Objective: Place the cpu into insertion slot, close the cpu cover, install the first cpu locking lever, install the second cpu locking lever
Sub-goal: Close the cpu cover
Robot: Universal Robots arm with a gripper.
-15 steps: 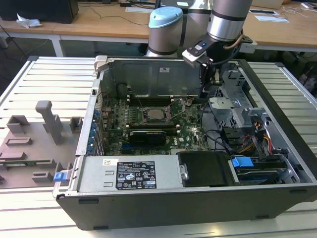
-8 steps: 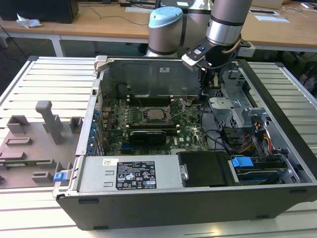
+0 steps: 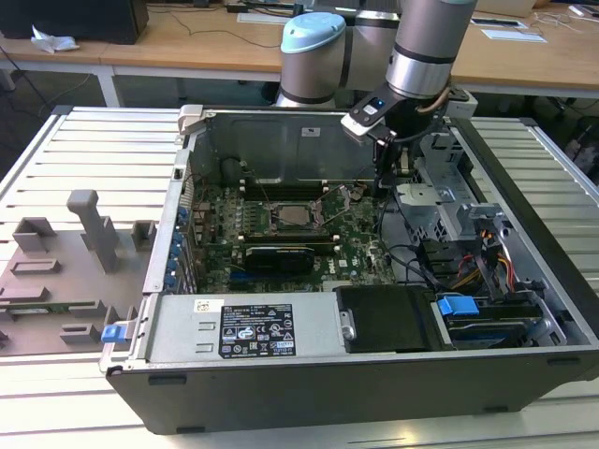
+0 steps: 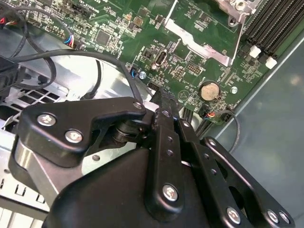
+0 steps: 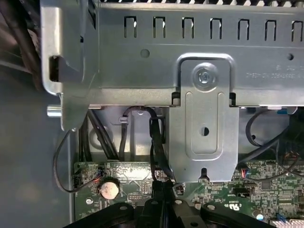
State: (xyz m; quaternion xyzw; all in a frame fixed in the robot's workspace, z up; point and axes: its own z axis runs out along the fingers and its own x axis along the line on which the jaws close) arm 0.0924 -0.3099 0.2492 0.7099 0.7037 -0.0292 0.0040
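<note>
In the exterior view the open computer case lies on the slatted metal surface. The arm reaches down into the case's far corner, toward the exterior view's right. The end effector hangs just above the edge of the green motherboard, beside the metal drive cage. The cpu shows as a silvery-grey square seated in the insertion slot near the middle of the board. It is well apart from the end effector, toward the exterior view's left. That view does not settle the finger state, but both wrist views do. In the second wrist view the black fingers are pressed together into one narrow tip with nothing between them. They hang over the board edge near a coin cell battery. Beyond them a thin silvery frame, apparently the cpu cover, seems to stand tilted off the board with green showing through its window, next to the long black memory slots. I cannot tell its angle for sure. The first wrist view looks the other way and shows the closed fingertips, the same battery, black cables and the drive cage's slotted bracket rising above the board.
</note>
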